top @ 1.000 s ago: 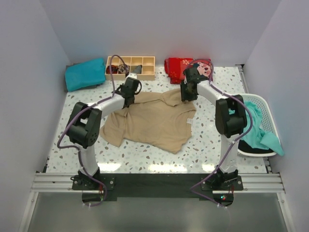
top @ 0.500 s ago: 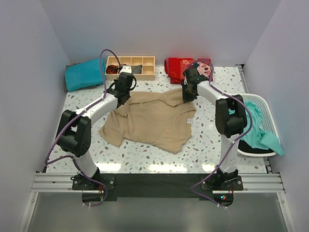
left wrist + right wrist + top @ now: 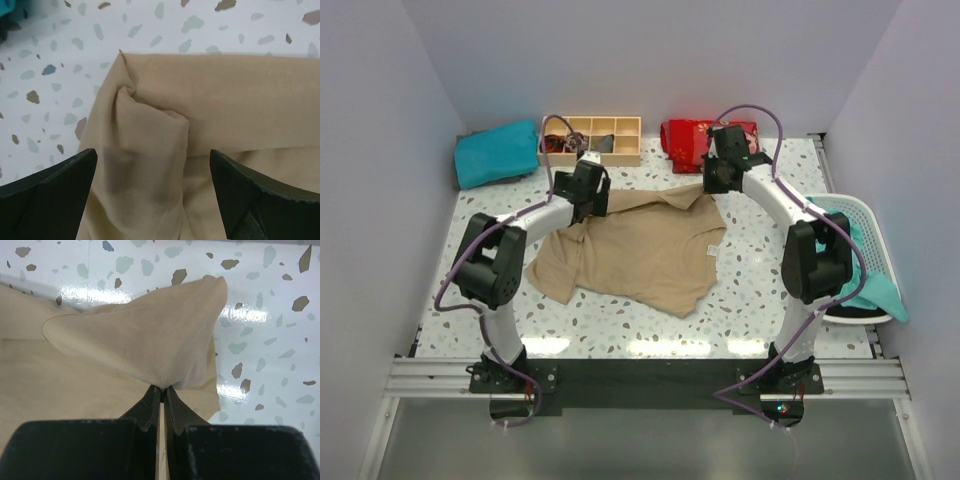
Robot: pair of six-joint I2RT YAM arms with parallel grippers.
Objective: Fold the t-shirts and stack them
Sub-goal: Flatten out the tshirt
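The tan t-shirt (image 3: pixel 640 250) lies spread but rumpled on the middle of the table (image 3: pixel 760 290). The right gripper (image 3: pixel 162 390) is clamped tight on a pinch of its far-right corner, and the cloth there rises off the table into a limp peak that sags on both sides of the jaws. The left gripper (image 3: pixel 152 157) hovers over the far-left corner with its fingers spread wide on either side of a bunched ridge of cloth, gripping nothing. 1 folded teal t-shirt (image 3: pixel 497 152) sits at the far-left corner of the table, and 1 loose teal t-shirt (image 3: pixel 865 275) hangs over the rim of the white basket (image 3: pixel 865 207) at the right.

The fabric looks thin, light and wholly limp. It holds no shape of its own, so anything lifted at 1 point will probably droop and drag the rest along the smooth tabletop. It seems neither fragile nor slippery between the pads, and even the small bite in the right jaws appears to hold. The best hold for the left side is likely the raised ridge between its fingers, near the corner and level with the right grip, so that the 2 corners lift as 1 straight edge
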